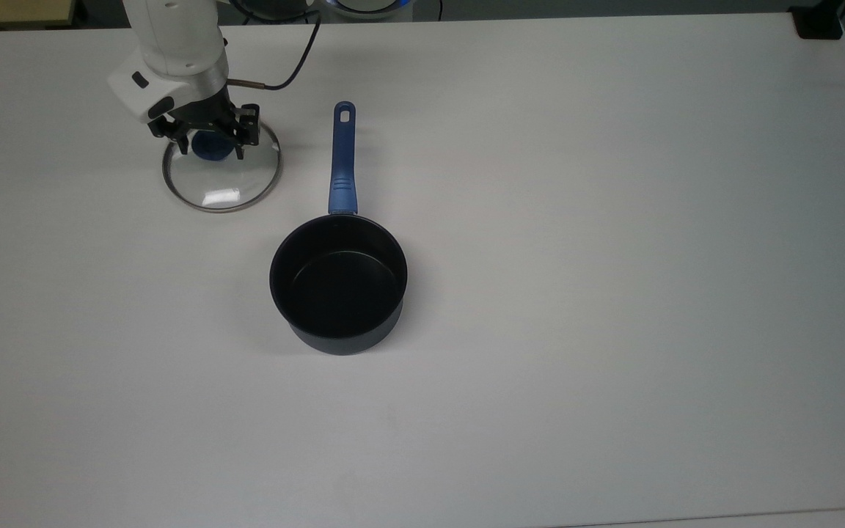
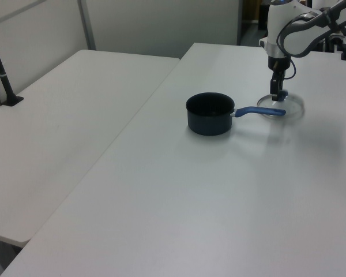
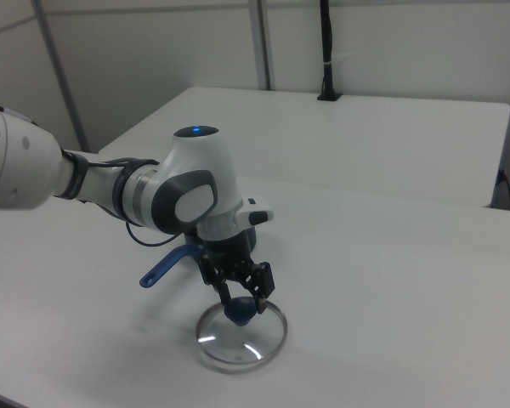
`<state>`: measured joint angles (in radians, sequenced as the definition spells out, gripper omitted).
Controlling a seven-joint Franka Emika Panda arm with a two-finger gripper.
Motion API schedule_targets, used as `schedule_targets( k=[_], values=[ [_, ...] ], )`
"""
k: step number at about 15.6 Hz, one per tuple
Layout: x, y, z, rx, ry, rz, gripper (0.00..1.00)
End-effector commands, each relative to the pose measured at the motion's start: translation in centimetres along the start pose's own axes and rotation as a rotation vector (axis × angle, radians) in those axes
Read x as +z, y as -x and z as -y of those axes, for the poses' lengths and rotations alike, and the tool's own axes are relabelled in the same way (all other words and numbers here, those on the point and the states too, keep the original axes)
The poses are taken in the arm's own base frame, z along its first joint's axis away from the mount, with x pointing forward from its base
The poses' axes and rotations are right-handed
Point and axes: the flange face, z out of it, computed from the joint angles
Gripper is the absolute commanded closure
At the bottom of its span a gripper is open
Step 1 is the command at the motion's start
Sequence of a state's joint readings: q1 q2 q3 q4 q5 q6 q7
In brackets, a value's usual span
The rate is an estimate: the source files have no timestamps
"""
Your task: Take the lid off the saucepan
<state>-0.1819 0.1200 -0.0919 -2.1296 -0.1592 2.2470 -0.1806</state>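
Pincer (image 1: 208,144) sits in the upper left of the top view, with its two dark fingers (image 3: 261,281) standing on either side of the blue knob (image 3: 241,312) of the lid (image 1: 221,174). It is around that knob, though it is hard to tell how tight the hold is, or if it still holds at all. The lid lies low on the white desk (image 1: 613,293), flat or almost flat, and its thin metal rim makes a neat ring on the desk top. In the right view the lid is at the bottom middle of the frame, right under the white arm (image 3: 170,191), with a small shine on the glass. The saucepan (image 1: 338,282) stands open near the middle of the top view, well apart from the lid, and its dark inside is bare. Its long blue handle (image 1: 342,158) points toward the top of the frame, and the lid lies to the left of that handle without touching it. Holding the lid by the knob makes sense, because the glass is smooth and flat and gives the fingers nothing to hold. The lid has been put off to the side, so the saucepan is left uncovered. The job looks nearly done, and what seems left is to lift away.
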Motion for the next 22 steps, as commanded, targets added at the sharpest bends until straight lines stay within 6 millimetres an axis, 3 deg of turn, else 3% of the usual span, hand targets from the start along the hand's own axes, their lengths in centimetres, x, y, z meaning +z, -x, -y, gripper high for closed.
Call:
schedule_targets(
  k=[1,3,4,8,11,15,22],
  values=[
    [-1.7,-0.2,-0.2,0.081,0.010,-0.008,0.00],
    [-3.9,-0.8,0.4,0.085,0.010,0.006,0.00],
    [-6.2,-1.1,0.9,0.103,0.013,0.010,0.00],
    [-18.5,-1.1,2.4,0.183,-0.002,0.003,0.00],
    [-24.8,0.0,4.0,0.260,-0.154,-0.057,0.00],
    [-27.0,-0.6,5.8,0.218,-0.138,-0.123,0.00],
    [-27.1,-1.0,8.0,0.052,-0.101,-0.124,0.00]
  ],
)
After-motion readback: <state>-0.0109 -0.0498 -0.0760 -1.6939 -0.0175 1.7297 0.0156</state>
